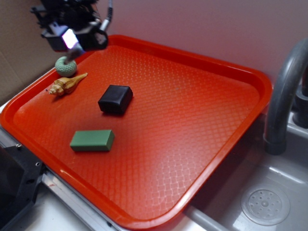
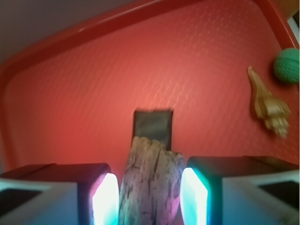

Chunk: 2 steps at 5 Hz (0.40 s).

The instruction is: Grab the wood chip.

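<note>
Two views are up on my screen. On the wrist view I see the wood chip [image 2: 151, 183] standing between the two lit fingers [image 2: 104, 201] of the gripper [image 2: 149, 199], its cracked, greyish-brown grain running up out of the bottom edge of the picture. The jaws are narrow, with a pad close on either side of the chip; they appear to be holding it, though the soft focus keeps me from seeing the contact itself. Beyond the chip's upper end lies the black block [image 2: 153, 127], partly hidden behind it, on the red tray [image 2: 93, 75]. To the right on that view I see the tan seashell [image 2: 268, 104] with its point aimed away from the camera, and the green ball [image 2: 287, 65] just past it near the tray's rim.

On the exterior view the gripper [image 1: 72, 45] hangs above the far left corner of the tray [image 1: 202, 125], raised off the surface, with one pad glowing white. I can only make out a small pale sliver below it there, so the chip itself is not clear from this side. The green ball [image 1: 65, 66] sits directly beneath the gripper, and the seashell [image 1: 67, 84] lies just beside the ball. The black block [image 1: 115, 99] rests nearer the tray's middle, and a green block [image 1: 92, 140] lies apart from it toward the near left edge. A grey faucet [image 1: 284, 96] and a sink drain [image 1: 265, 206] are at the right.
</note>
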Each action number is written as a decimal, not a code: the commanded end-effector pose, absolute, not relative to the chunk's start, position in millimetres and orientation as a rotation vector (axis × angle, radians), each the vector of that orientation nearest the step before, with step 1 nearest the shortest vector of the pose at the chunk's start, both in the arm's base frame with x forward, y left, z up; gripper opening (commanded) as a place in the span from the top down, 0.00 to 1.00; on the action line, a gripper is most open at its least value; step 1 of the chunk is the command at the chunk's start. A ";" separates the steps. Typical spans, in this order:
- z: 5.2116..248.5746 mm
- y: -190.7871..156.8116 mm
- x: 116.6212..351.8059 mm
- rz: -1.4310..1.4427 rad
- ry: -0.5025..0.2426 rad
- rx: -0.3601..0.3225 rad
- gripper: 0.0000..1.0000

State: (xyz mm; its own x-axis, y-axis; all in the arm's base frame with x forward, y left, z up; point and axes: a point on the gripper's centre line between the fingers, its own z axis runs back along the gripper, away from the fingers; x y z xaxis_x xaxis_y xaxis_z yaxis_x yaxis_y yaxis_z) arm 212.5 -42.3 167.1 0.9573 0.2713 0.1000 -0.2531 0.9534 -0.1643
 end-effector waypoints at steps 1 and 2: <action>250.4 -46.5 183.6 0.068 -0.236 -0.193 1.00; 246.0 -42.9 190.8 0.098 -0.225 -0.169 1.00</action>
